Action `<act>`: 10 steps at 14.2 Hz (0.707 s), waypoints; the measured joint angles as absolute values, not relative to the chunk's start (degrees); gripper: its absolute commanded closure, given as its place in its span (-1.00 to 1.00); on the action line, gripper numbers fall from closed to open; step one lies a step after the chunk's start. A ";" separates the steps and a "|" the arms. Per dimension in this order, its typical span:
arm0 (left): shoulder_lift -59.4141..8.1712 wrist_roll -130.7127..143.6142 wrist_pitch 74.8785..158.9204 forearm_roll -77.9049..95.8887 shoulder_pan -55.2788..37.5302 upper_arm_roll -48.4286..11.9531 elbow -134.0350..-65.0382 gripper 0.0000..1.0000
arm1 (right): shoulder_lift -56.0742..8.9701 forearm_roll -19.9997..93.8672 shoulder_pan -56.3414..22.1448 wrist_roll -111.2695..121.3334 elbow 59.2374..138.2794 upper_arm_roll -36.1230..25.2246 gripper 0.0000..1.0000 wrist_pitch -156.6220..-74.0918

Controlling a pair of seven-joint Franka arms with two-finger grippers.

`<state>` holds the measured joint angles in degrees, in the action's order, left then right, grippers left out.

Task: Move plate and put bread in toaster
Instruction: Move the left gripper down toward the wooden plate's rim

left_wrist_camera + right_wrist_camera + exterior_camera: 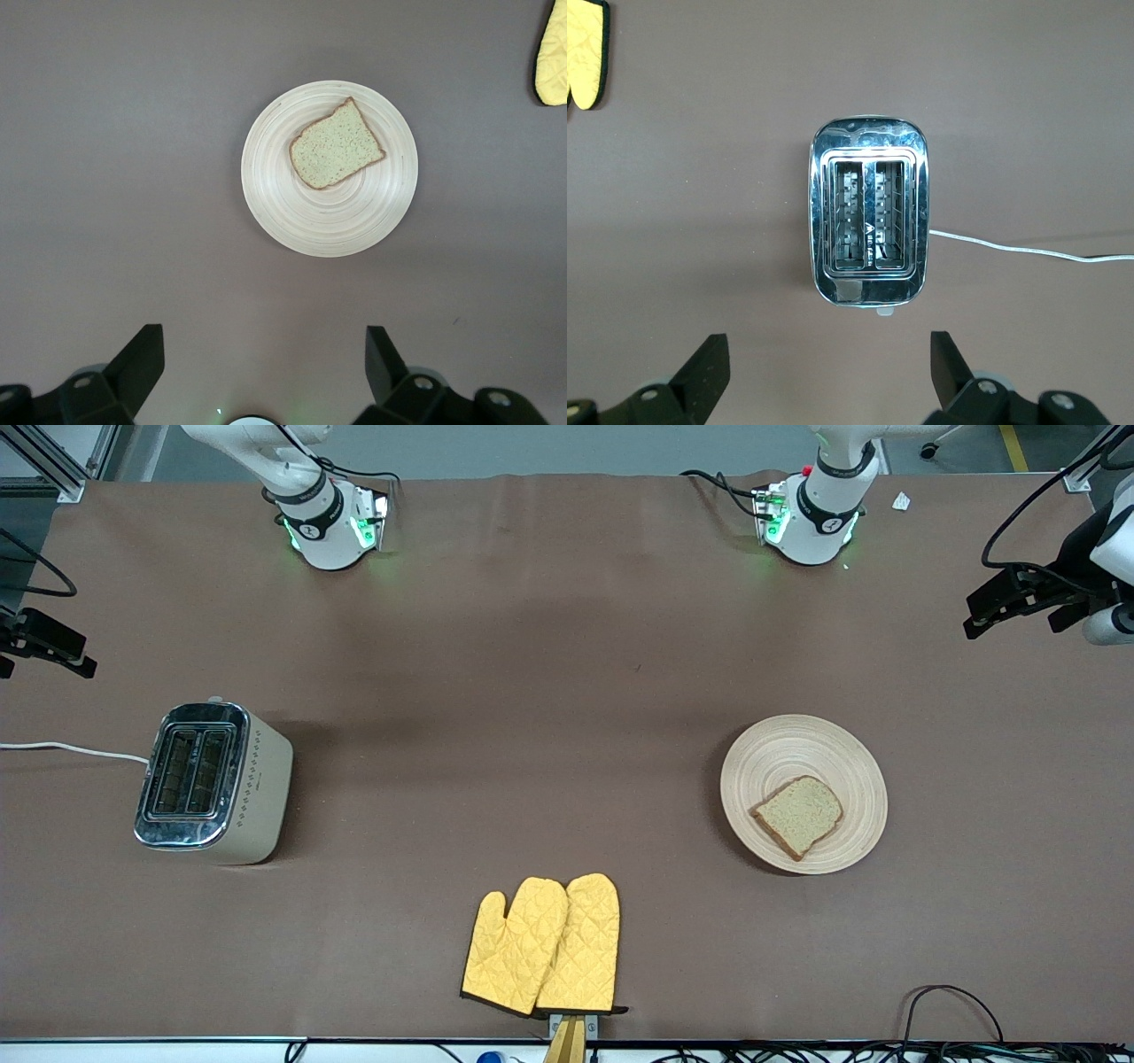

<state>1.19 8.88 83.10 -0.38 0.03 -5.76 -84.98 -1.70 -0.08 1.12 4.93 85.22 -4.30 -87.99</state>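
Nothing is picked up yet: both grippers hang high with fingers spread wide.

Look from the right arm's end of the table across to the left arm's end. You see the toaster (pixel 213 782) first, standing with two empty slots and its cord (pixel 71 750) trailing off the table. Your right gripper (pixel 830 372) hangs over it, holding nothing. The mitts (pixel 543 946) lie in the middle, nearest the front camera. Then the bread (pixel 798 815) lies on the plate (pixel 780 749). Your left gripper (pixel 265 367) hangs over the bare table just beside the plate, holding nothing.
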 measured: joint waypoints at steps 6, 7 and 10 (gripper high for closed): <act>1.09 4.79 83.10 -0.38 0.89 -5.71 -83.87 -1.00 | -1.70 -0.08 1.12 4.93 85.22 -4.29 -1.00 -87.99; 0.70 3.55 83.10 -0.38 1.20 -5.61 -83.85 -1.00 | -1.70 -0.08 1.12 4.93 85.22 -4.28 -1.00 -87.99; -3.38 -0.60 85.41 3.49 3.91 -4.61 -83.88 -1.00 | -1.69 -0.08 1.13 4.93 85.23 -4.28 -1.00 -87.99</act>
<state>-3.38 -0.60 85.41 3.49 3.91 -4.61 -83.88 -1.69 -0.08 1.13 4.93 85.23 -4.28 -87.99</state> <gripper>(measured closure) 0.000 0.000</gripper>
